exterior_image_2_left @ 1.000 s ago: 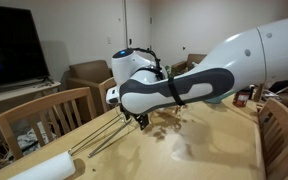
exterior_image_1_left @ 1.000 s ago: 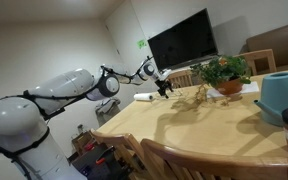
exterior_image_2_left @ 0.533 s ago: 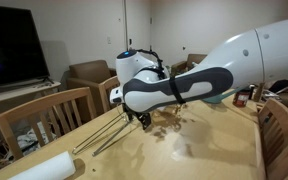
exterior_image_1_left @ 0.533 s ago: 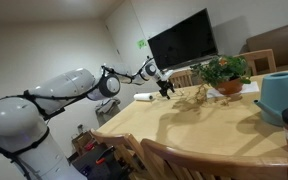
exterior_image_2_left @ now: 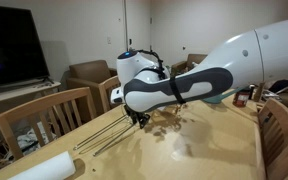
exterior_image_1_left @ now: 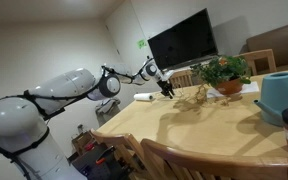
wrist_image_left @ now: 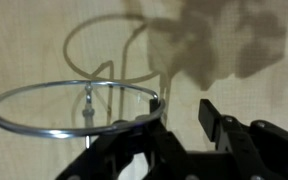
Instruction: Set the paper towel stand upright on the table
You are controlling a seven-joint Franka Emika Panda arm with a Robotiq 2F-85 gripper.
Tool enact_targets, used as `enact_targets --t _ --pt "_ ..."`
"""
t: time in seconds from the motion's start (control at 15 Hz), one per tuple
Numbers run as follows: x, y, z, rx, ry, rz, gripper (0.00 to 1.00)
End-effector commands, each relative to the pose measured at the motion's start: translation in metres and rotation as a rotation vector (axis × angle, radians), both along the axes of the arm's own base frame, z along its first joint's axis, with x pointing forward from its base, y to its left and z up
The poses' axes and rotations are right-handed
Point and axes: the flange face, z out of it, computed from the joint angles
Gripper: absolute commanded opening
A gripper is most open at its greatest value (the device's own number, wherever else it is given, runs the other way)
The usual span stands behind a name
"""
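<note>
The pincer point(wrist_image_left: 179, 135) is low over the table point(exterior_image_2_left: 209, 150), close to one edge. Its two dark fingers point(wrist_image_left: 219, 122) are partly closed, with a gap between them. The rim of the paper towel stand point(wrist_image_left: 74, 105) sits right at one finger. I cannot tell if the rim is pinched.

In an exterior view the stand point(exterior_image_2_left: 99, 136) is tipped over. Its thin rods lie low along the table toward the edge by the chair point(exterior_image_2_left: 44, 112). A white roll point(exterior_image_2_left: 44, 168) lies near the table corner. The potted plant point(exterior_image_1_left: 224, 72) stands well apart. The middle of the table is wide bare wood.
</note>
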Motion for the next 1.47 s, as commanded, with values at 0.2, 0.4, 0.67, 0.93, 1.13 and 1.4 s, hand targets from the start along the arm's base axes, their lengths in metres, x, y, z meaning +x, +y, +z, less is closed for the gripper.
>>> enact_targets --t 0.2,0.4,0.67,0.93,1.13,1.4 --pt "0.001 -0.007 -0.003 0.009 0.021 0.000 0.00" --pt "0.000 -0.002 0.001 0.010 0.020 0.005 0.01" --pt "-0.001 0.013 0.013 0.038 -0.001 0.045 0.02" --pt "-0.001 0.030 0.032 0.087 -0.015 0.100 0.02" --pt "0.003 0.032 0.052 0.128 -0.047 0.111 0.02" --pt "0.015 0.025 0.073 0.208 -0.111 0.098 0.02"
